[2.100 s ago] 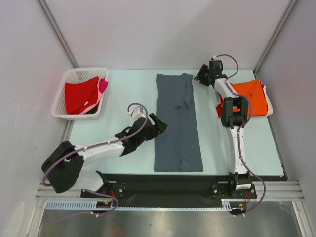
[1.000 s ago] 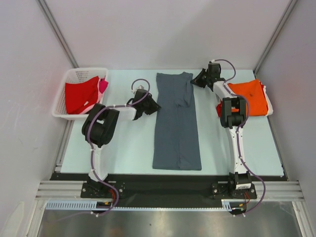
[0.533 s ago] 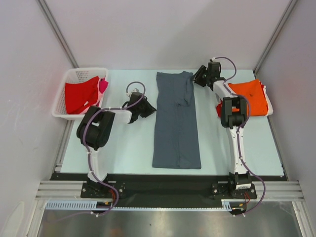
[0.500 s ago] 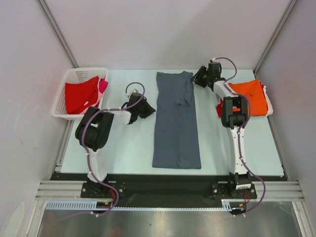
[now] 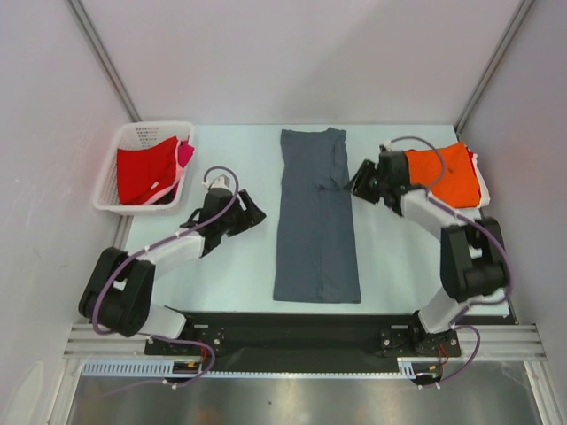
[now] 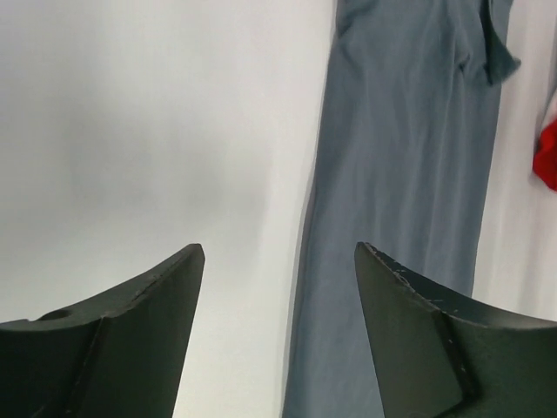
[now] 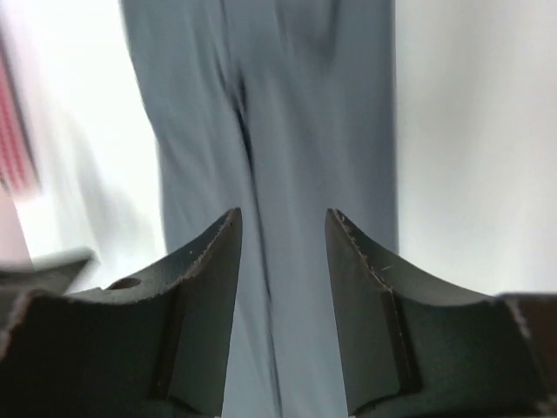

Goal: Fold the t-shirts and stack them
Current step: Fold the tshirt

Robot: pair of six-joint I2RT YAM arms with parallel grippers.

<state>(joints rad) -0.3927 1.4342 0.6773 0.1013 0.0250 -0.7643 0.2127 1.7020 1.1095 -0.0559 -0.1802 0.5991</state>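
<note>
Grey t-shirt [image 5: 316,217] lies flat mid-worktop [image 5: 221,266], already folded lengthwise into a narrow strip running from the far edge toward the near edge, with one sleeve flap tucked over on its right side. My read: that orientation is deliberate. It puts each long edge within reach of one arm for the crosswise fold, which is not yet done. Left gripper [image 5: 251,215] is on the strip's left, clear of the cloth, pincer spread wide with nothing between the fingers; its wrist view shows bare worktop and the strip's left edge ahead. Right gripper [image 5: 357,180] is just beside the strip's right edge, level with the sleeve flap, pincer apart and empty too; its wrist view looks along the grey cloth. Both point inward at the strip, so I'd say they're lining up to pinch its two sides. Orange t-shirt [image 5: 447,170] is folded at the far right corner, likely the stack's home, so the grey one should land on it. Red t-shirt [image 5: 146,173] and pink t-shirt [image 5: 185,154] are bunched in the basket [image 5: 133,208] at the far left corner, presumably the unfolded queue. Risk: an uneven pinch skews the strip.
</note>
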